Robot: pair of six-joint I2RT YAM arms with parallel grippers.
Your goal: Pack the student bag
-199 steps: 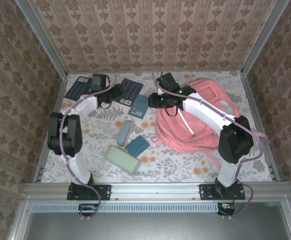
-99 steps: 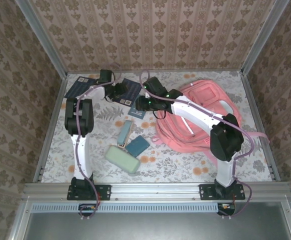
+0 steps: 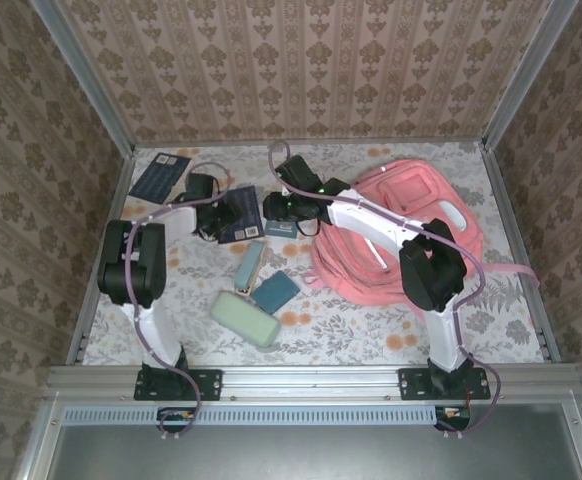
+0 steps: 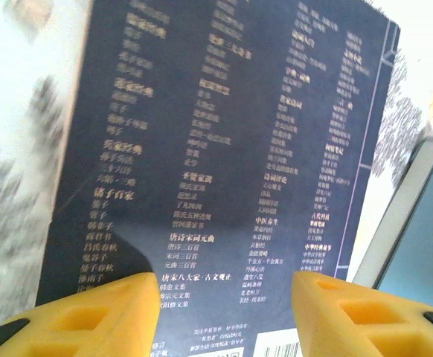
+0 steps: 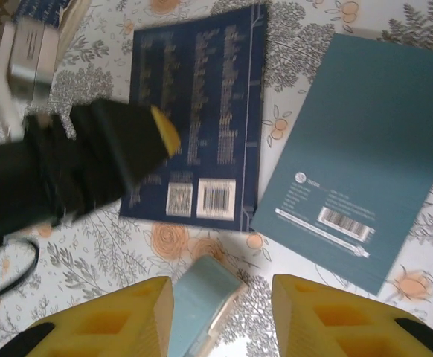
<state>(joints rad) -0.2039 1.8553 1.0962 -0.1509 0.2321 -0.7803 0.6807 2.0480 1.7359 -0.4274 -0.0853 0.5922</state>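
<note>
Both spread: L gripper [image 4: 224, 301] over navy book [image 4: 224, 149], student bag [image 3: 418, 190] right of R gripper [image 5: 220, 297].

The student bag [image 3: 418, 196] was a large pink fabric backpack lying flat on the tabletop [image 3: 371, 335], with its front and its white-trimmed pockets turned upward. It took up the right rear part of the tabletop, near the back edge and the right edge. One pink strap trailed loose toward the right edge. Whether its zips stood open could not be told.
</note>
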